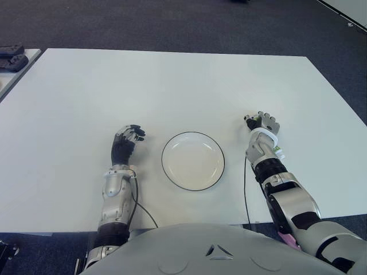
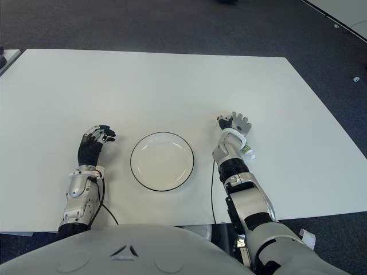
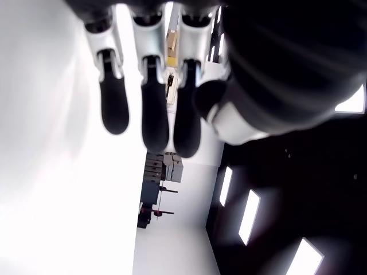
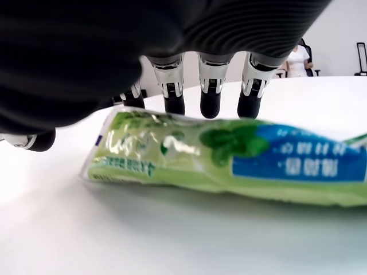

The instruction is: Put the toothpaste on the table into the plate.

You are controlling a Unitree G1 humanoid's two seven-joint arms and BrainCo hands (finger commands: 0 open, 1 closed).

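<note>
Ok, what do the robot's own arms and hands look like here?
Both forearms are silver-grey with black joint sections. The left hand and right hand have black fingers with silver knuckle segments and ribbed black palms. A thin black cable trails beside the left forearm.

Green and blue toothpaste (image 4: 229, 157), white plate (image 1: 172, 172) with black rim, white table (image 1: 172, 86), dark grey carpet (image 1: 172, 23)

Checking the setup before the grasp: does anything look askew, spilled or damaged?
Nothing stands out. The toothpaste lies flat and intact on the table under the open right robot hand; the plate sits empty, left robot hand beside it.
</note>
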